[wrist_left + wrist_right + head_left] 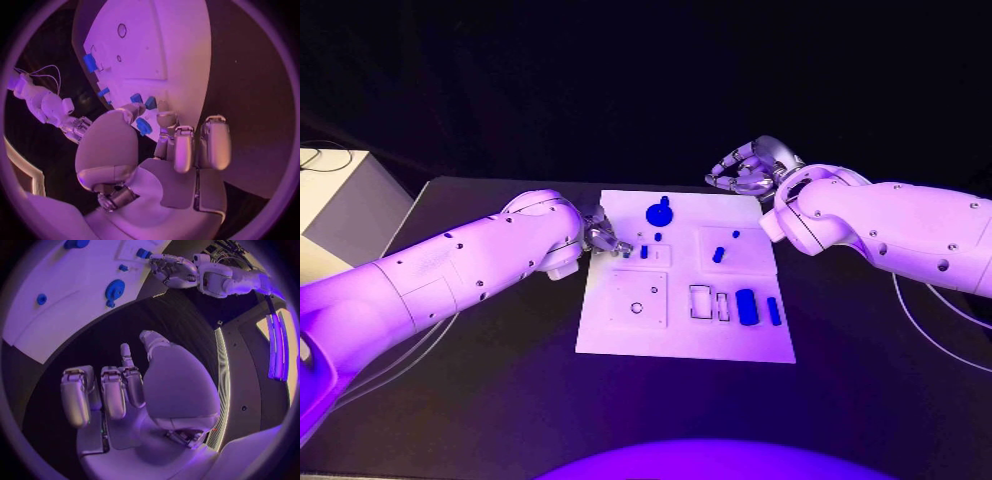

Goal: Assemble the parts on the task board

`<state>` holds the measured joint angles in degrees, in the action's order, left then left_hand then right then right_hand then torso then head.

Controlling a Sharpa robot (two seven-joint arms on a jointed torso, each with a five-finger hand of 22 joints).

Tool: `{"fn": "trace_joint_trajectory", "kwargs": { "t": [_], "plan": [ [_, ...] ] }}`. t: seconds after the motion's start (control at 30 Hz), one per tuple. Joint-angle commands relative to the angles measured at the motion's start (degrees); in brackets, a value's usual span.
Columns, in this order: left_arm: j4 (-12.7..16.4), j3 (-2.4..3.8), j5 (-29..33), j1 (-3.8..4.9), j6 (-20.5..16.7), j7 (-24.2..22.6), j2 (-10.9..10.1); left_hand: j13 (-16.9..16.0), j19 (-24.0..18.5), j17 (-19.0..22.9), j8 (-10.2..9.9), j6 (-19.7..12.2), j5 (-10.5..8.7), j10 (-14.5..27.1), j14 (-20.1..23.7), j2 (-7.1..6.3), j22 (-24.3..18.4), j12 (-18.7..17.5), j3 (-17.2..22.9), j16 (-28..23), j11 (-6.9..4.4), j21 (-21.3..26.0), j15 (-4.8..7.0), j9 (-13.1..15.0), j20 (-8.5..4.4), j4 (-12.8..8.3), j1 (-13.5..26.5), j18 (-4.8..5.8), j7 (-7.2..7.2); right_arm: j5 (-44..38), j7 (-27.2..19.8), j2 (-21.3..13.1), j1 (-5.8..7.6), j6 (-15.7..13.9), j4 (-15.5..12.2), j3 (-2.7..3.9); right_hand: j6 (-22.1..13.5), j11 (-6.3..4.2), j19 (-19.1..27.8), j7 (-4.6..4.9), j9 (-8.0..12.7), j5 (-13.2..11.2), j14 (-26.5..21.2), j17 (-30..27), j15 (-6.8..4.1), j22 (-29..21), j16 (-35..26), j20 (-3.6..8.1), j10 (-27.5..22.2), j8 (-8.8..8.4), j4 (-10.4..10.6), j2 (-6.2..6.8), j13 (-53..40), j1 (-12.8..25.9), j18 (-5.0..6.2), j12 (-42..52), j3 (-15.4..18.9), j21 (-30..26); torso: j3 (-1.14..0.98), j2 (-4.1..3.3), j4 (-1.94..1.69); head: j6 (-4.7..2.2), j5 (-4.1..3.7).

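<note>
While the white task board (678,335) lies mid-table carrying small blue parts (747,306), a round one (659,213) near its far edge, the left hand (604,238) at the board's left edge seems to pinch a small blue piece (143,126). Off the far right corner, the right hand (750,170) holds nothing, fingers loosely curled and apart.

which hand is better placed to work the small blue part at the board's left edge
Left. The left hand is already at the board, its fingers around that small blue part. The right hand hovers off the far right corner, holding nothing.
</note>
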<state>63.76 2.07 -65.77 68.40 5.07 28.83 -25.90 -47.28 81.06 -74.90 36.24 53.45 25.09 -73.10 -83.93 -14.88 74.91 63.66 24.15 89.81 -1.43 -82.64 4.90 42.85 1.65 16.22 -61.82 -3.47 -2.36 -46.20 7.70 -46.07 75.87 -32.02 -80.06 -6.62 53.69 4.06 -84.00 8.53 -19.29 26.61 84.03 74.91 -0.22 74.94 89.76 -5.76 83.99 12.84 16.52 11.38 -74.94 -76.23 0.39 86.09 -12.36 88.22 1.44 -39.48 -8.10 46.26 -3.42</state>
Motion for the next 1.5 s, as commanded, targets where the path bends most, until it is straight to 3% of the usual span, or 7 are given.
{"fn": "trace_joint_trajectory", "kwargs": {
  "t": [0.03, 0.3, 0.8, 0.9, 1.1, 1.27, 1.5],
  "plan": [
    [0.5, -0.09, -0.5, -0.24, 0.0, 0.9, -0.3, 0.0, -0.2, -14.7, 0.2, -0.1, -1.17, 0.4, -5.9, 0.10, 0.8, -0.1, -0.9, 0.0, 0.05, 0.3, -0.39, 0.0, 0.24, 0.3, -0.8, 0.05, -0.29, -0.1, -0.6, 0.0, -0.02, 0.5, -0.1, 0.02, -0.5, -0.27, -5.2, 0.02, -0.1, 0.2, 5.7, 13.9, -0.22, 13.8, -0.3, 0.35, 2.3, 0.33, 0.0, 0.20, -11.6, 0.6, 0.14, -0.2, -0.2, -0.3, 0.01, -0.07, 0.01, -0.07, -0.04],
    [1.9, 0.07, 1.2, -0.24, -3.1, 0.5, -1.3, 0.5, -0.2, -14.4, 0.1, -0.2, -5.01, 0.6, -5.9, 1.84, 0.6, 0.0, -4.1, -0.2, 0.22, 0.4, -0.53, -0.2, 0.34, 0.6, 1.3, 0.01, -0.46, -0.1, -0.7, -0.1, -0.06, 0.5, 0.0, 0.02, -0.6, -0.26, -5.2, 0.02, -0.1, 0.2, 5.7, 13.9, -0.21, 13.8, -0.3, 0.35, 2.3, 0.33, 0.0, 0.19, -11.6, 0.7, 0.14, -0.1, -0.3, -0.3, -0.02, -0.04, -0.02, -0.16, -0.03],
    [2.9, 0.74, 6.8, -0.28, -10.8, -4.3, -2.7, 2.2, -1.1, -13.7, -0.5, -1.1, -4.89, 1.7, -5.6, 3.14, -0.7, -1.0, -4.9, -0.6, 0.51, 1.2, -0.74, -0.5, 0.38, 0.6, 2.3, -0.32, -0.80, -0.1, -0.6, -0.2, -0.14, 0.5, 0.0, 0.02, -0.6, -0.26, -5.2, 0.02, -0.1, 0.3, 5.7, 13.9, -0.21, 13.8, -0.3, 0.35, 2.4, 0.34, 0.0, 0.12, -11.6, 0.8, 0.13, -0.1, -0.3, -0.3, -0.03, -0.07, 0.02, -0.44, -0.09],
    [3.2, 1.28, 8.3, -0.28, -12.8, -7.4, -3.1, 9.8, -4.3, -10.2, -2.3, -4.6, -4.44, 7.8, -4.3, 4.11, -5.2, -6.1, -4.9, -2.6, 1.96, 4.0, -1.95, -1.5, 1.16, 0.5, 0.8, -1.28, -2.42, -0.1, -0.6, -0.3, -0.15, 0.6, 0.0, 0.02, -0.6, -0.26, -5.2, 0.02, -0.1, 0.3, 5.7, 13.9, -0.21, 13.8, -0.3, 0.35, 2.4, 0.34, 0.0, 0.12, -11.6, 0.8, 0.13, -0.1, -0.3, -0.3, -0.07, -0.05, 0.01, -0.44, -0.14],
    [3.6, 1.96, 9.3, -0.28, -14.9, -14.1, -3.4, 13.2, -8.1, -5.6, -4.1, -8.2, -4.31, 13.4, -1.9, 3.58, -10.4, -8.2, -4.1, -5.3, 3.97, 7.8, -3.75, -3.3, 2.88, 0.2, -4.8, -2.45, -4.52, -0.1, -0.7, -0.3, -0.16, 0.6, 0.0, 0.02, -0.6, -0.26, -5.2, 0.02, -0.1, 0.3, 5.7, 13.9, -0.21, 13.8, -0.3, 0.35, 2.4, 0.34, 0.0, 0.12, -11.6, 0.8, 0.13, -0.1, -0.3, -0.3, -0.08, -0.05, 0.00, -0.70, -0.30],
    [3.2, 2.07, 5.0, -0.27, -16.6, -22.4, -2.7, 18.6, -25.0, 13.3, -7.1, -10.5, -4.65, 23.7, 12.5, 2.23, -30.2, -15.6, 5.9, -18.2, 5.92, 23.1, -5.89, -7.4, 4.69, -5.2, -19.4, -6.54, -6.72, 0.0, -0.7, -0.3, -0.16, 0.6, 0.0, 0.02, -0.7, -0.26, -5.1, 0.03, -0.2, 0.4, 5.7, 13.9, -0.21, 13.7, -0.3, 0.34, 2.4, 0.36, 0.0, 0.09, -11.6, 0.9, 0.15, -0.1, -0.4, -0.4, -0.07, -0.05, -0.03, -1.10, -0.55],
    [0.8, 1.72, -5.6, -0.27, -18.8, -30.3, -0.1, 23.7, -28.7, 20.3, -9.8, -11.3, -4.96, 25.4, 19.5, 0.29, -30.9, -20.3, 8.5, -21.7, 6.81, 23.8, -6.57, -11.6, 5.61, -9.2, -21.4, -6.98, -7.17, 0.2, -0.8, -0.2, -0.16, 0.8, 0.1, 0.02, -1.0, -0.33, -4.2, 0.00, -0.4, 0.4, 5.1, 12.0, -0.30, 12.3, -1.3, 0.38, -2.0, 0.41, -0.1, 0.26, -7.3, 0.8, 0.72, -5.2, -1.2, -2.7, -0.10, -0.20, 0.09, -1.77, -0.85]
  ]
}}
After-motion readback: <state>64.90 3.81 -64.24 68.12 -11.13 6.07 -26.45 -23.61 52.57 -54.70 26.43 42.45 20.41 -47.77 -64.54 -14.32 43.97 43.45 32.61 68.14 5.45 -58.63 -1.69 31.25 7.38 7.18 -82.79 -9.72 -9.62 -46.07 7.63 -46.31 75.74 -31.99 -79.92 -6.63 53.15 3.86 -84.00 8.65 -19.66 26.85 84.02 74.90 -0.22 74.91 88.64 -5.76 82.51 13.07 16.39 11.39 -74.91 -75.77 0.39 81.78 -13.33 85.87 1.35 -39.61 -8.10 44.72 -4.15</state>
